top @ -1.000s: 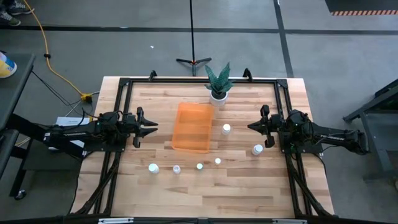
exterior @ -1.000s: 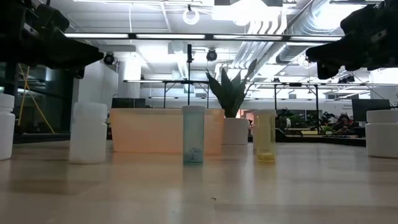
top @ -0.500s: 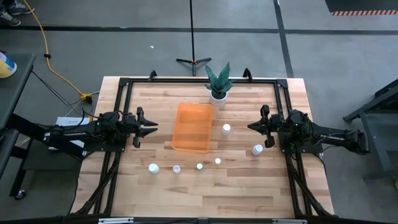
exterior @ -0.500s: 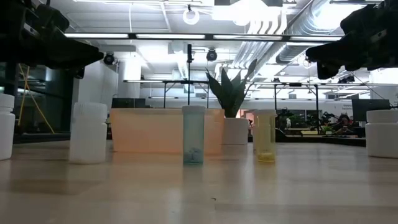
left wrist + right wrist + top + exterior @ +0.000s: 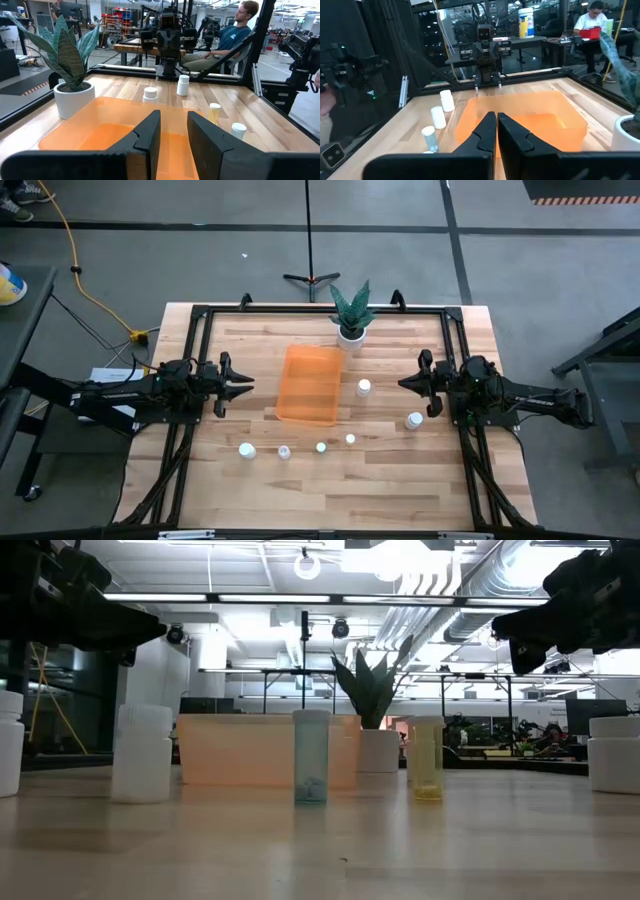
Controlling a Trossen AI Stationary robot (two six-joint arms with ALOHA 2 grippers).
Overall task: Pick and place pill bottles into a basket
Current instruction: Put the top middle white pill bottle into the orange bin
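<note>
left claw (image 5: 246, 383): slightly spread, empty | right claw (image 5: 405, 383): pressed together | both face basket (image 5: 310, 384)

A robotics lab: exposed ceiling ducts (image 5: 470, 600), a concrete floor (image 5: 150, 260), and workbenches (image 5: 135, 46) with a seated person (image 5: 235, 37).

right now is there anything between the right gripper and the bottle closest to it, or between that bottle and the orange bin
Nothing visible does. The right gripper hangs above bare wood, with the nearest pill bottle just beside it toward the front edge. From there to the basket, another bottle stands slightly off the line.
</note>
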